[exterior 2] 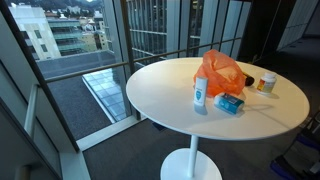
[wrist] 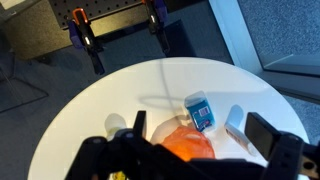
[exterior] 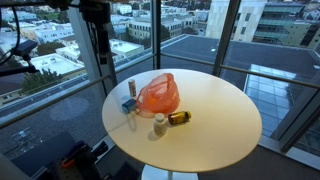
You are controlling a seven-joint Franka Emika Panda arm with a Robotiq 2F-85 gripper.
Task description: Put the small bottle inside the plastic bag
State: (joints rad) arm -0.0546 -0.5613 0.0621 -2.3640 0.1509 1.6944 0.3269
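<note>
**deskbot_dan:** Where's the small bottle (exterior: 179, 118) right now? In the bag (exterior: 158, 95) or not?

**mira_k:** Not in. In an exterior view it's lying on its side on the table (exterior: 215, 135), just beside the orange bag, on the side nearer the camera. A white bottle (exterior: 159, 125) stands right next to it. In both exterior views the bag sits slumped around the middle of the round white table, and I can't see where its mouth is.

**deskbot_dan:** And the claw?

**mira_k:** The gripper (wrist: 195, 150) only shows up properly in the wrist view, looking down from above the table. The 2 fingers (wrist: 265, 135) are spread wide with nothing between them, so released, not grasping anything. The bag (wrist: 185, 145) sits off to one side of the gap.

**deskbot_dan:** Other stuff on there?

**mira_k:** A tall bottle (exterior 2: 200, 93) with a blue label stands upright near the bag, and a blue packet (exterior 2: 230, 103) lies flat just beside it. The wrist view catches the packet (wrist: 199, 110) too, close to the bag's edge. I can only pick out a bit of the small bottle in that view, since the gripper body covers the bottom of the frame. Beyond the table edge there are 2 orange-handled clamps (wrist: 80, 25) on a dark frame.
</note>
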